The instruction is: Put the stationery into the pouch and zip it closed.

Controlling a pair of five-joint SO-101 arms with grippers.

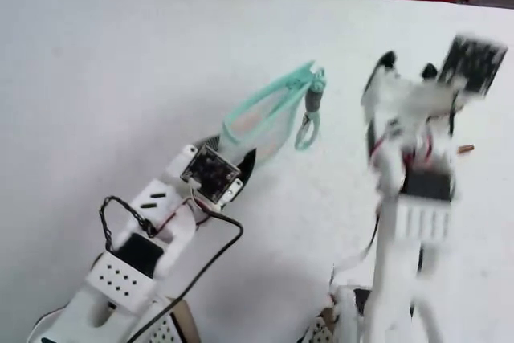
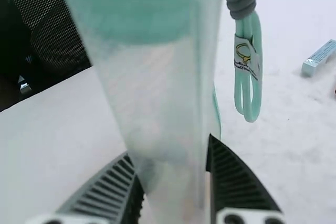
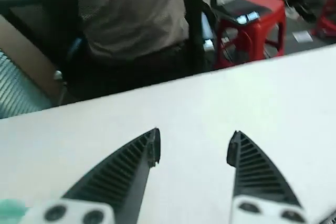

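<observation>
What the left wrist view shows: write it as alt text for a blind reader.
The left gripper grips a see-through mint pouch between its black fingers. A mint loop hangs beside it, and a small pale stick lies farther off on the white table.

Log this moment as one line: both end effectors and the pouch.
left end effector: shut on pouch | right end effector: open, empty, above table | pouch: clamped at one end

White table (image 1: 120,62), red stool (image 3: 252,22) behind.
</observation>
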